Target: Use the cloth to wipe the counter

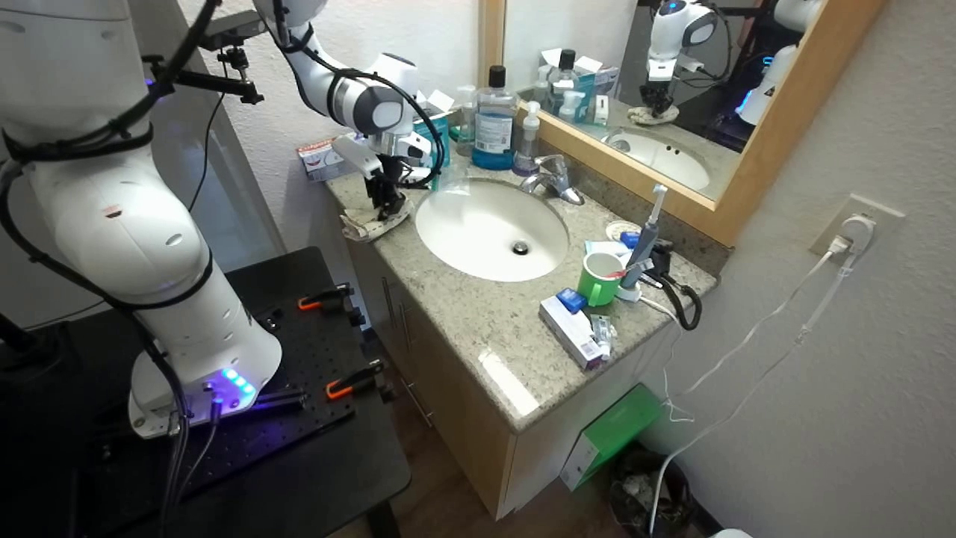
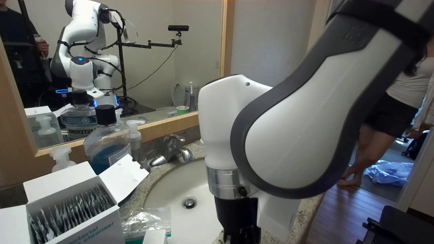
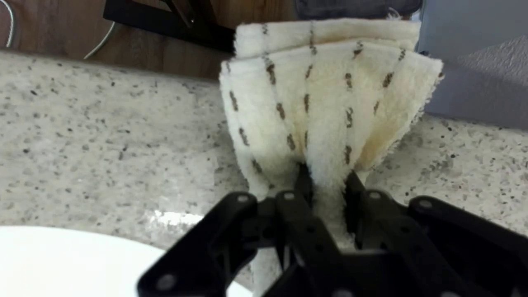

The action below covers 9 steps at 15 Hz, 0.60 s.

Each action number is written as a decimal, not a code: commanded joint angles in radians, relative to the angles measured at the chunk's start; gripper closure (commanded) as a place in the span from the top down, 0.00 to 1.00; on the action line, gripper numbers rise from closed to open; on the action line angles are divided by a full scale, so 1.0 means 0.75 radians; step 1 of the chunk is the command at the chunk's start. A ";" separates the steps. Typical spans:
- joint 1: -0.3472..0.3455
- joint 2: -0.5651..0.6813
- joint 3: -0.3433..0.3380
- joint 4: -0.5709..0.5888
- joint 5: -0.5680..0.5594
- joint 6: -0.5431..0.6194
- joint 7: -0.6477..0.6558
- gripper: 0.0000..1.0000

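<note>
Gripper clamped on a bunched fold, I have the cloth at the near edge of the counter, left of the sink, partly overhanging. It should handle light, soft and limp; gripping mid-fold seems right, leaving the fanned part loose to drag flat.

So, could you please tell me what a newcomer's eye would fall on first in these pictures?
Most likely the big white robot arm, which hides part of the sink in an exterior view. Next, in the wrist view, comes the gripper pinching a cream, brown-dashed cloth whose folds jut past the edge of the counter. Then perhaps the bright green mug beside an electric toothbrush, at the counter end away from the cloth.
</note>
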 commanded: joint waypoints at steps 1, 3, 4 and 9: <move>0.048 0.064 0.013 0.107 -0.029 -0.102 0.042 0.05; 0.084 0.102 0.014 0.170 -0.056 -0.158 0.061 0.05; 0.101 0.119 0.016 0.200 -0.068 -0.188 0.064 0.05; 0.107 0.117 0.016 0.195 -0.058 -0.180 0.028 0.19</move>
